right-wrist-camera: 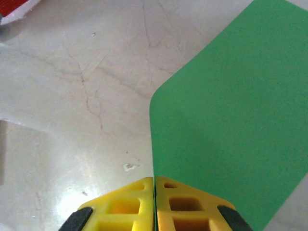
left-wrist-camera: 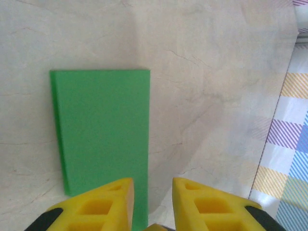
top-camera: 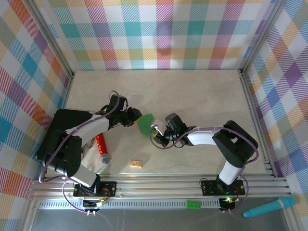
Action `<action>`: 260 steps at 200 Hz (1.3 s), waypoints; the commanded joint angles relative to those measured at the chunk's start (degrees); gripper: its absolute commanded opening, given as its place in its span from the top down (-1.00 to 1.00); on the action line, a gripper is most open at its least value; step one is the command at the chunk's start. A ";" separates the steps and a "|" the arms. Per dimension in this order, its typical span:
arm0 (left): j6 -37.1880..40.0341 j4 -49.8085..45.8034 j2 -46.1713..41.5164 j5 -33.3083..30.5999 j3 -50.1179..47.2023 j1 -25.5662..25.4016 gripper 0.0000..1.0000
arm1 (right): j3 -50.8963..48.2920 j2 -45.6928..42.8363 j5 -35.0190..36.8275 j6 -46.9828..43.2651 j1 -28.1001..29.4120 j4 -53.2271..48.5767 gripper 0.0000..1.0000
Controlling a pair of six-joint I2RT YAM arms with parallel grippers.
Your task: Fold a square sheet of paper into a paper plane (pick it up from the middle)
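The square sheet of paper [top-camera: 146,123], bright green, hangs over the middle of the table between both grippers. In the left wrist view the paper [left-wrist-camera: 101,130] looks like a tall rectangle, seemingly folded double; a paper plane is out of view. My left gripper [left-wrist-camera: 152,182] has its yellow fingers apart, and the paper's right edge runs down into the gap beside the left finger [left-wrist-camera: 113,202]. My right gripper [right-wrist-camera: 154,179] is shut on the edge of the paper [right-wrist-camera: 231,130], which spreads up and to the right. From above, the left gripper [top-camera: 136,117] and right gripper [top-camera: 155,130] flank the sheet.
A red tube [top-camera: 101,146] lies by the left arm and a small wooden block [top-camera: 136,163] sits near the front edge. A tiny green brick [top-camera: 194,204] and a teal pen [top-camera: 269,207] lie on the front rail. Plaid walls enclose the table.
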 commanded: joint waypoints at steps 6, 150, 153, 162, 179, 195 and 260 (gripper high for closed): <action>2.75 -1.46 6.79 3.14 3.54 -2.51 0.56 | -0.84 -1.91 -3.72 4.30 0.24 -4.05 0.82; 8.83 -6.64 22.84 5.93 11.69 -6.54 0.85 | 1.43 -2.00 3.21 13.44 0.26 -9.47 0.86; 8.93 -6.91 22.99 5.95 11.77 -6.54 0.85 | 1.43 -1.99 3.53 13.52 0.25 -9.45 0.86; 9.52 -7.47 23.28 5.95 11.92 -6.54 0.86 | 1.64 -1.92 4.56 14.04 0.18 -9.67 0.86; 10.39 -8.02 23.74 5.73 12.29 -6.58 0.87 | 1.97 -1.82 6.11 14.52 0.20 -9.89 0.86; 11.10 -10.23 24.11 5.60 12.56 -6.63 0.87 | 2.21 -1.85 7.43 14.94 0.14 -10.05 0.86; 12.97 -12.43 25.50 6.04 13.88 -6.71 0.89 | 3.33 -1.66 10.06 15.27 0.16 -10.71 0.86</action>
